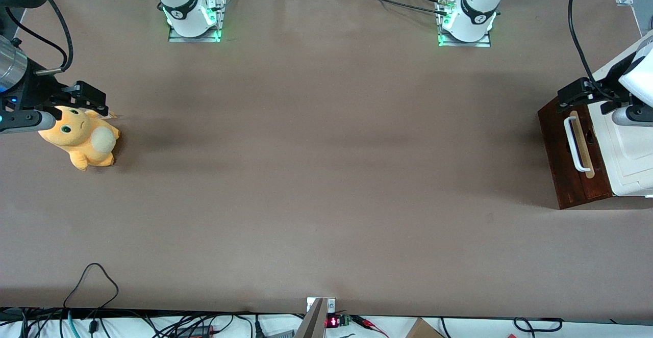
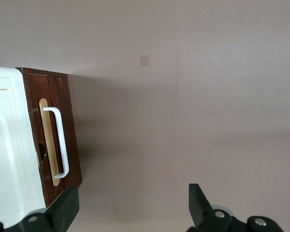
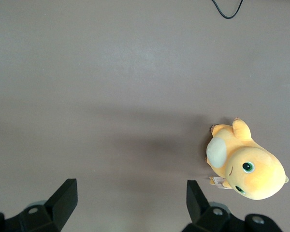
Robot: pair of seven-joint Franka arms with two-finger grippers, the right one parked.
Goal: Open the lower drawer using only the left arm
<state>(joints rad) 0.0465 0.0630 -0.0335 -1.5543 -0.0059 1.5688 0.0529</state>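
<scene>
Presently, jaws: spread wide, holding nothing.
Gripper (image 1: 579, 93): above the cabinet's farther front corner, clear of the white loop handle (image 2: 58, 143).
Lower drawer (image 1: 570, 159): shut, at the working arm's end of the table (image 1: 326, 175).
Risk: fingers (image 2: 67, 208) could miss the handle and strike the dark front, since they hang off its line.
Hidden: cabinet (image 1: 632, 164) cut off; drawer seams unclear.

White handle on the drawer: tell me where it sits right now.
The white handle sits on the closed drawer front at the working arm's end of the table; the open pincer hovers well above the cabinet.
</scene>
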